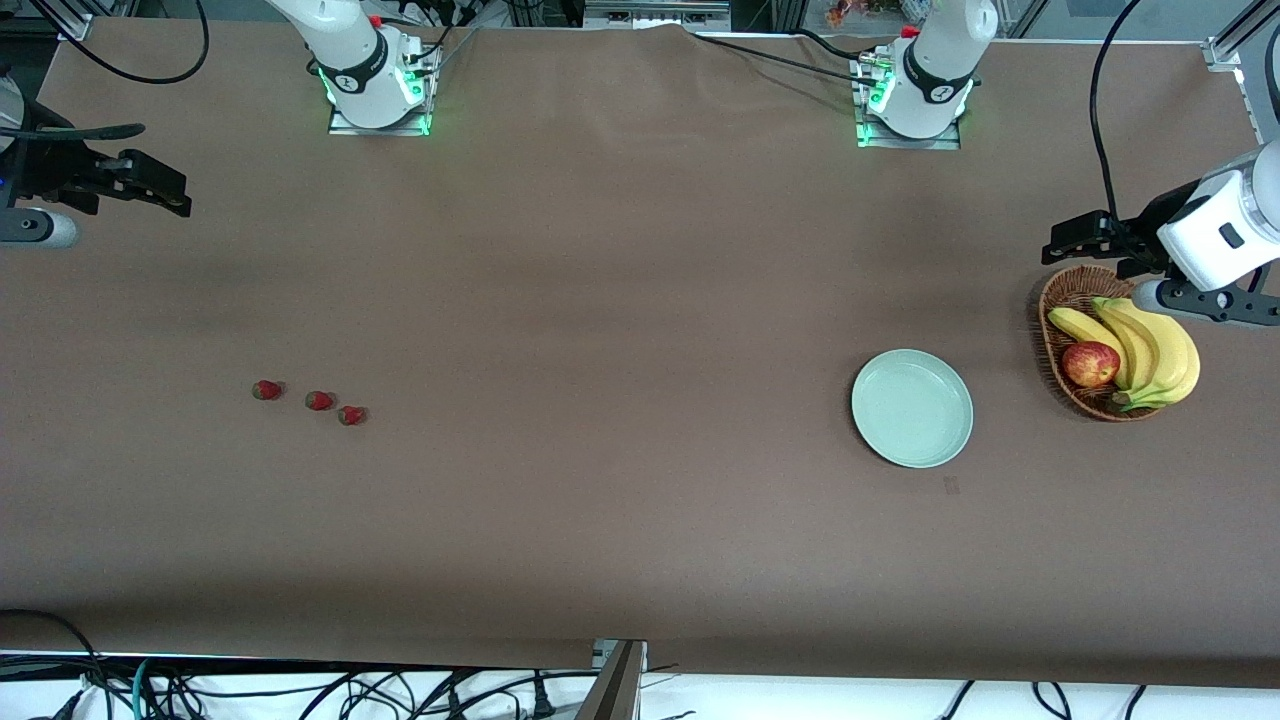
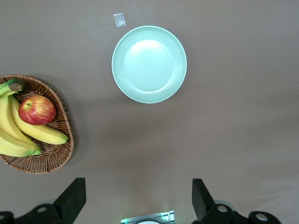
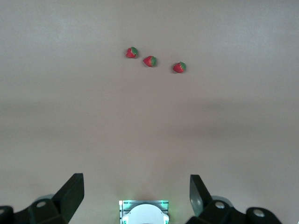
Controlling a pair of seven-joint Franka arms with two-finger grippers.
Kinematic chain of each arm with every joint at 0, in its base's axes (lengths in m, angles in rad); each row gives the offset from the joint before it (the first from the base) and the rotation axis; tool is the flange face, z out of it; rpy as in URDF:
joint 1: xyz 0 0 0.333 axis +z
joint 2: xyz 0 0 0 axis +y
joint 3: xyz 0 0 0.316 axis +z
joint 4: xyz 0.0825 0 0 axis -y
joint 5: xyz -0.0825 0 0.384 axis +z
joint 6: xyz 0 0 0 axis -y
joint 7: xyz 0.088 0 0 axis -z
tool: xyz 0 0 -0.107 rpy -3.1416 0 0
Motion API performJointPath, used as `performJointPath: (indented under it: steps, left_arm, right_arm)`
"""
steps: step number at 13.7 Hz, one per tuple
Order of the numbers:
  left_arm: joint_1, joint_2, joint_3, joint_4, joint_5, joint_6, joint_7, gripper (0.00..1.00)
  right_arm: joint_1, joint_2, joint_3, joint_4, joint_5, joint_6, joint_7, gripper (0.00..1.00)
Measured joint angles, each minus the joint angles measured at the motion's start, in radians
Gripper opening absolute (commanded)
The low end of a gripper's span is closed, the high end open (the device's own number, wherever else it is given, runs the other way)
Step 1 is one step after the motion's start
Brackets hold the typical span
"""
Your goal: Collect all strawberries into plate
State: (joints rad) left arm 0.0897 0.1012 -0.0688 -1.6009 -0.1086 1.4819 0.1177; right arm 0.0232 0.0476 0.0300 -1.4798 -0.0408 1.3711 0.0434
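Nothing collected yet: three strawberries lie in a short row on the bare table toward the right arm's end, well apart from the empty plate toward the left arm's end; beside the plate, a wicker basket holds bananas and an apple; the right gripper hangs spread and empty above the table's edge; the left gripper, likewise spread and empty, hovers over the basket's rim; all three berries remain to be moved.

Apart from a small round logo on a white robot base's dark band, no readable text, label, brand, number or sign anywhere in these views.
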Motion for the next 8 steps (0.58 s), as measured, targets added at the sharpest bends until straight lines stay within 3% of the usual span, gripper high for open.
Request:
performJointPath:
  steps: [3,6,8]
  left_arm:
    - [0.035,0.008,0.0,-0.002,-0.126,-0.078,-0.12,1.0]
    - [0.055,0.009,0.0,-0.002,-0.136,-0.063,-0.112,1.0]
    - [0.054,0.016,-0.006,0.007,-0.103,-0.039,0.01,1.0]
  right_arm:
    - [-0.001,0.005,-0.001,0.0,0.002,0.03,0.0,1.0]
    - [-0.001,0.024,-0.001,-0.001,0.013,0.069,0.0,1.0]
    - [-0.001,0.051,-0.001,-0.001,0.015,0.085,0.0,1.0]
